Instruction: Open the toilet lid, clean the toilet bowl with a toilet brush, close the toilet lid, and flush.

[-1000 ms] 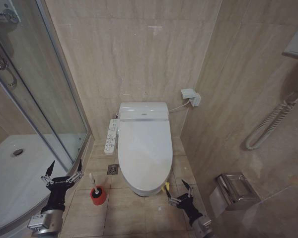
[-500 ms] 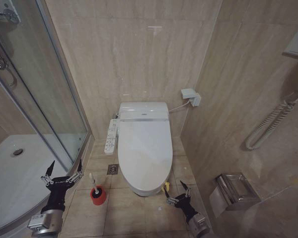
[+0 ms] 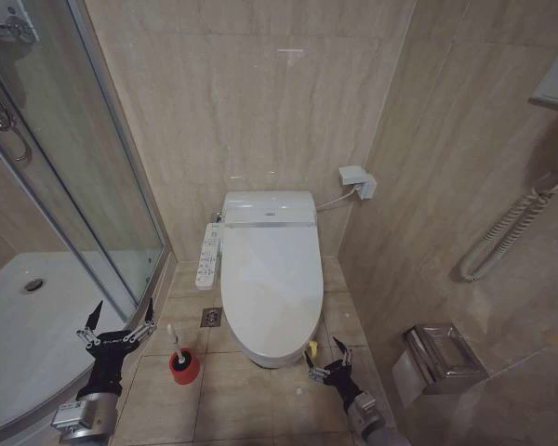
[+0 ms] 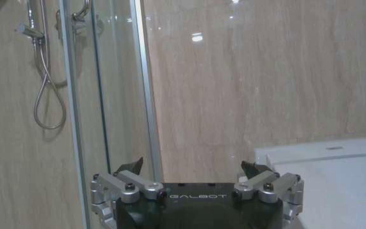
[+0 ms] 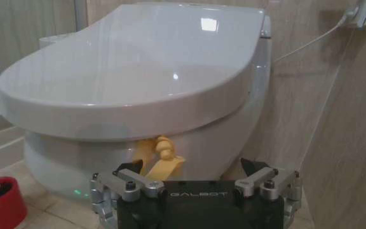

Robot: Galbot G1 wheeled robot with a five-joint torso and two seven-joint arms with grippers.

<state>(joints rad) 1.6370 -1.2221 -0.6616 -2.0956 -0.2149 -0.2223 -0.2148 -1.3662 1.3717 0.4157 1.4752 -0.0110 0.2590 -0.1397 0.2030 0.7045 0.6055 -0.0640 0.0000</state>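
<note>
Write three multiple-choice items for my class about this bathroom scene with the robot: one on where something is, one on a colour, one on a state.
1. Where does the toilet brush stand?
A. On the floor on the robot's left of the toilet
B. On top of the toilet lid
C. Inside the shower tray

2. What colour is the holder cup around the brush?
A. Blue
B. Red
C. Green

3. What state is the toilet lid in?
A. Raised against the wall
C. Removed and lying on the floor
B. Closed flat over the toilet

Answers: 1 A, the head view shows the brush upright on the tiles between the shower and the toilet, near the left gripper. 2 B, the cup is red in the head and right wrist views. 3 B, the lid lies shut, with the open right gripper low at its front edge by the yellow strap.
</note>
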